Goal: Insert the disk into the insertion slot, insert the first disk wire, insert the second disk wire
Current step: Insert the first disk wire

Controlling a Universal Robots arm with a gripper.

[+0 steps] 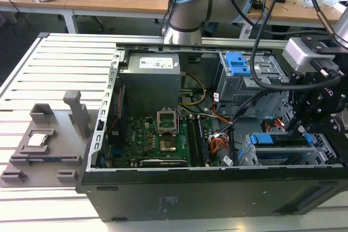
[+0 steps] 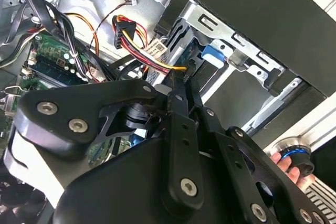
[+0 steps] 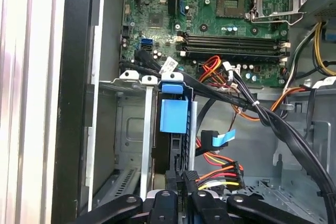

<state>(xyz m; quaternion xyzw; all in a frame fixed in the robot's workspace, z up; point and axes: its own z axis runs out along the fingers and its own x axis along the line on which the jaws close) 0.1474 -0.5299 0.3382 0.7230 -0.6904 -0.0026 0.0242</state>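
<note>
**Desk:** What sits at the exterior view's left?

**Photographer:** A grey parts fixture (image 1: 41, 145) on the slatted table (image 1: 54, 63). Beside it is the open computer case (image 1: 163, 199), with its motherboard (image 1: 157, 139) at centre frame.

**Desk:** And the disk?

**Photographer:** Lower right. The disk (image 1: 269, 138) sits in the insertion slot (image 1: 246, 155) with its blue frame showing. It looks fully home, within reach of the loose cabling.

**Desk:** The arm?

**Photographer:** The gripper (image 1: 297, 127) reaches down just beside that cage. In the second wrist view its fingers (image 2: 178, 129) are drawn almost together. They appear to pinch the black plug of a disk wire (image 2: 168, 65), red and yellow strands trailing. The plug is held close to the disk, apparently to meet its socket. Whether it is seated, I cannot tell.
</note>
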